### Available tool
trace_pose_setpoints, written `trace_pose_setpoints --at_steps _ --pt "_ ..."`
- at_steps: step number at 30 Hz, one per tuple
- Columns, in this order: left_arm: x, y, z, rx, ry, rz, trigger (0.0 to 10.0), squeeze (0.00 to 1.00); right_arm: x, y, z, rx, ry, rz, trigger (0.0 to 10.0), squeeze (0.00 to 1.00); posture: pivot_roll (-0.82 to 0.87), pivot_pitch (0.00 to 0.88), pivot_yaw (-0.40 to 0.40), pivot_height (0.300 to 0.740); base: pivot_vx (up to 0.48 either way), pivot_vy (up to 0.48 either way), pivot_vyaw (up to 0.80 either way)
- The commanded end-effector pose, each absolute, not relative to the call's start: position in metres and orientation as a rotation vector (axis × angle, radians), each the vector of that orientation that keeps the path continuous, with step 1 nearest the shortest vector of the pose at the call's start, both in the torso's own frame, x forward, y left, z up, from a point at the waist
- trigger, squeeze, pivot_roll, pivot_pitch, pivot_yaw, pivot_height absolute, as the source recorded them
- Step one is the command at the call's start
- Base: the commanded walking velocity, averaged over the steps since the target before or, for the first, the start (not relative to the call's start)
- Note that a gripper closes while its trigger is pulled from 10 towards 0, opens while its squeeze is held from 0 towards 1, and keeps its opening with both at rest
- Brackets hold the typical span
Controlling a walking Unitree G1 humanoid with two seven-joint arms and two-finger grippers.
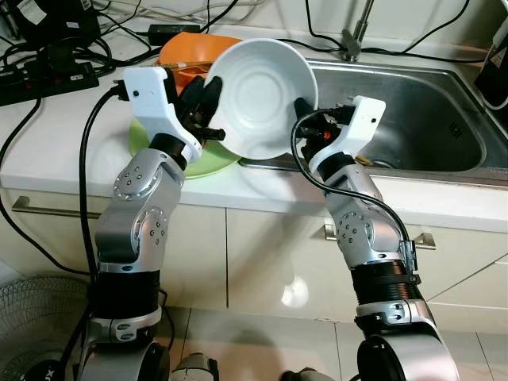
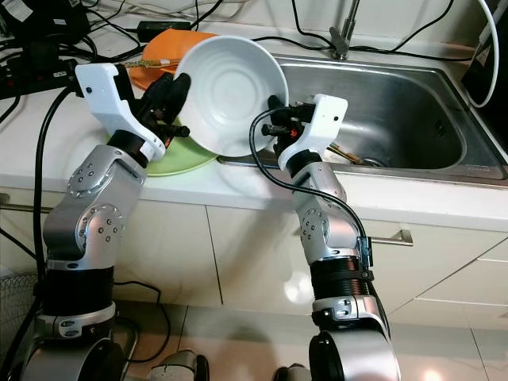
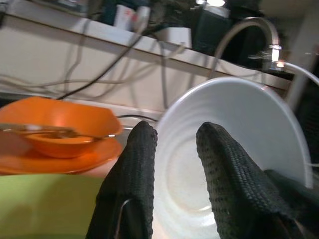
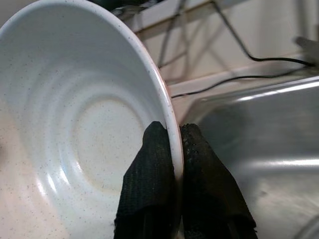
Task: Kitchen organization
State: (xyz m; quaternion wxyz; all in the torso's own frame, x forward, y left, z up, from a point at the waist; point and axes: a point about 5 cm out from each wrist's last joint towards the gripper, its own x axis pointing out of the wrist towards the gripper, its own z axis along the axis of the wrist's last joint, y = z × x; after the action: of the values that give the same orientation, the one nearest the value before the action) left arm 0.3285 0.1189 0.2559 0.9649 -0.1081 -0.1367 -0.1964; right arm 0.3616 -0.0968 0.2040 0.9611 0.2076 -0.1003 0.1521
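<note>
The counter (image 1: 55, 151) is white and long, with pale cupboards (image 1: 270, 262) under it and a tiled floor (image 1: 262, 341) below. The steel sink (image 1: 413, 119) is set into the counter at about 2 o'clock from the middle of the left eye view, and the tap (image 1: 355, 32) stands behind it at 12 o'clock. Black cables (image 1: 48, 48) lie on the counter at 10 o'clock.

The white bowl (image 1: 262, 97) is held in the air, tilted, with its inside facing the camera. It hangs over the front left corner of the sink, above the edge of the counter. Both arms are raised to it.

The green plate (image 1: 210, 163) lies flat on the counter at 7 o'clock from the bowl, just beside the sink. Behind it, at 10 o'clock from the bowl, an orange bowl (image 3: 65, 129) stands on an orange plate (image 3: 60, 159), and a utensil (image 3: 50, 132) lies across this orange bowl.

The right gripper (image 4: 177, 149) pinches the rim of the white bowl at its 3 o'clock side, one finger inside and one outside, pressed on the rim. The left gripper (image 3: 172, 149) is at the 9 o'clock side of the bowl. Its fingers (image 3: 142, 164) are a little spread and lie against the bowl's wall, but I cannot tell if they really grip it.
</note>
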Motion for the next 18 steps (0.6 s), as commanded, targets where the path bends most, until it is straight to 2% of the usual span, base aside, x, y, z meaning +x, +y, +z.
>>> trace_pose_setpoints --at_steps 1,5,6,8,9,14,15,18 --pt "0.326 0.115 0.254 -0.215 -0.268 -0.428 10.0 1.00 0.363 -0.102 0.217 0.429 -0.267 0.283 0.0 0.00 0.07 0.070 -0.021 0.718 0.000 0.000 0.00" --pt "0.323 0.111 0.249 -0.173 -0.246 -0.453 10.0 1.00 0.372 -0.115 0.227 0.426 -0.301 0.200 0.0 0.00 0.07 0.072 -0.023 0.718 0.000 0.000 0.00" --pt "0.322 0.108 0.247 -0.155 -0.236 -0.465 10.0 0.60 0.375 -0.119 0.231 0.417 -0.312 0.181 0.0 0.00 0.07 0.071 -0.023 0.718 0.000 0.000 0.00" --pt "0.322 0.108 0.247 -0.155 -0.236 -0.465 10.0 0.60 0.375 -0.119 0.231 0.417 -0.312 0.181 0.0 0.00 0.07 0.071 -0.023 0.718 0.000 0.000 0.00" --pt "0.321 0.106 0.245 -0.144 -0.224 -0.475 10.0 0.00 0.378 -0.123 0.235 0.409 -0.326 0.161 0.0 0.00 0.08 0.070 -0.023 0.718 0.000 0.000 0.00" --pt "0.319 0.101 0.234 -0.117 -0.164 -0.498 10.0 0.00 0.394 -0.142 0.251 0.323 -0.350 0.085 0.0 0.00 0.08 0.067 -0.025 0.718 0.000 0.000 0.00" --pt "0.318 0.100 0.231 -0.112 -0.142 -0.507 10.0 0.00 0.398 -0.146 0.254 0.297 -0.350 0.068 10.0 0.00 0.08 0.065 -0.028 0.718 0.000 0.000 0.00" --pt "0.313 0.094 0.224 -0.092 -0.101 -0.550 10.0 0.00 0.407 -0.155 0.257 0.201 -0.329 0.017 10.0 0.00 0.09 0.066 -0.032 0.718 0.000 0.000 0.00"
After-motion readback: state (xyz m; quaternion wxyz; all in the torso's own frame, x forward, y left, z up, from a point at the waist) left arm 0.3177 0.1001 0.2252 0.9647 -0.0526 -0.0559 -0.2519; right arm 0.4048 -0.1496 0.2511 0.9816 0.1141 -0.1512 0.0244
